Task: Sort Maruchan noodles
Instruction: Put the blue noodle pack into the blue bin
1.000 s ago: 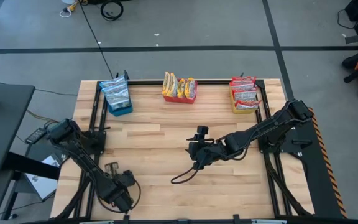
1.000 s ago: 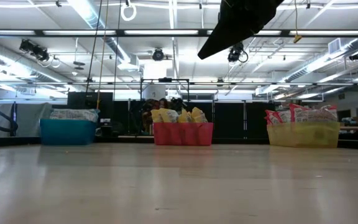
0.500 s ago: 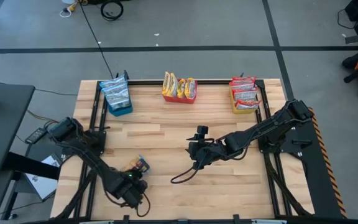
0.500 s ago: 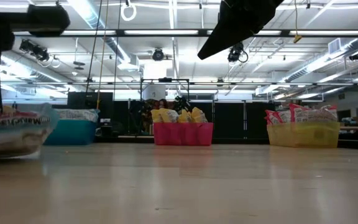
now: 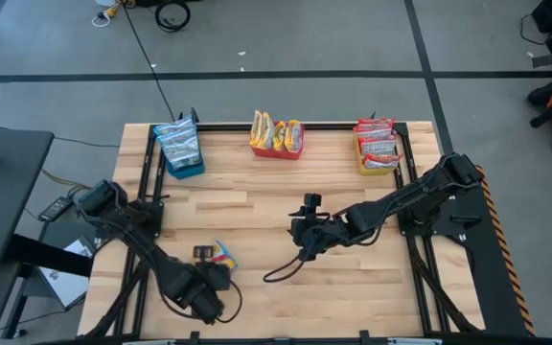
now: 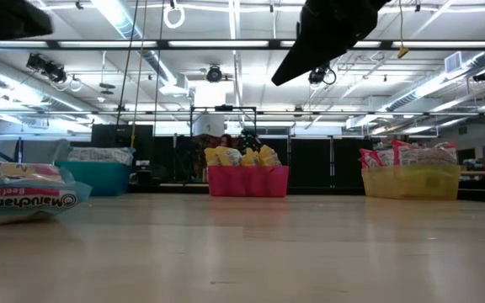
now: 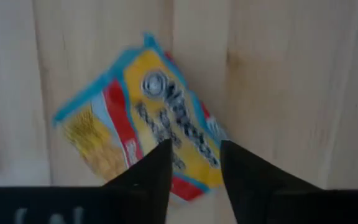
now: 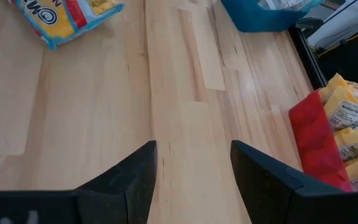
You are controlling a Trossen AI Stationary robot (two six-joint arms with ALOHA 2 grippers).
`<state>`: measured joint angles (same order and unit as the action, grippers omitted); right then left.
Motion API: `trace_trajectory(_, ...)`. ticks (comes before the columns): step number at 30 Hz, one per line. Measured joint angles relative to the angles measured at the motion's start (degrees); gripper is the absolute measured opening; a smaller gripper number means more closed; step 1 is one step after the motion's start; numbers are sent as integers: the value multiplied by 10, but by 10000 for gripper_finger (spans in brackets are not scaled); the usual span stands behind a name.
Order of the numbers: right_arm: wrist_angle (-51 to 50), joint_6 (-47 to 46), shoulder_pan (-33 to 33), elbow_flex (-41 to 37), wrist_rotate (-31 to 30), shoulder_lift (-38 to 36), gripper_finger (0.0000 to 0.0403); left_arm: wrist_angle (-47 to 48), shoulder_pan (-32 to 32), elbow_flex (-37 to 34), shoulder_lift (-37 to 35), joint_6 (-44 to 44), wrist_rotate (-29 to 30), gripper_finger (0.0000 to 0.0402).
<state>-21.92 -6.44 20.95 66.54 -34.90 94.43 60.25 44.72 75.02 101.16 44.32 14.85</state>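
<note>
One Maruchan noodles packet (image 5: 221, 255), yellow and red with a blue border, lies flat on the wood at the near left; the low view shows it resting on the table (image 6: 17, 196). My left gripper (image 7: 194, 165) hovers over it, pointing steeply down. Its fingers are open and stand above the packet's (image 7: 148, 118) near end. My right gripper (image 8: 192, 177) hangs open over the middle of the table (image 5: 295, 232) with nothing between its fingers. More packets fill the three bins at the far edge.
Along the far edge stand a blue bin (image 5: 182, 151) with blue packets, a red bin (image 5: 278, 140) with yellow packets and a yellow bin (image 5: 377, 149) with red packets. A black cable (image 5: 278, 272) loops in the air from my right arm. Black frame rails run along both sides.
My left gripper has brought the packet in from the near left edge toward the table's middle, turned at the wrist and risen. It has let go: the packet, half a second ago tilted under the fingers, now lies flat on the wood.
</note>
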Motion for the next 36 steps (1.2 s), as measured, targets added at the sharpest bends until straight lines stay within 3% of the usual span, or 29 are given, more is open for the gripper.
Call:
trace_trajectory(5,7,1,-17,0,-1,0,208,-10,50,-4,1,58,27,175)
trace_trajectory(12,20,2,-55,0,-17,0,206,-9,121,-4,27,25,157,180)
trace_trajectory(16,31,3,-59,0,-20,0,206,-15,122,-4,60,16,142,180)
trace_trajectory(22,34,10,23,0,-86,0,200,-14,121,51,105,22,127,180)
trace_trajectory(30,34,-38,160,0,-182,0,199,68,112,119,152,155,132,180)
trace_trajectory(36,29,-109,221,0,-193,0,199,101,111,176,213,196,136,180)
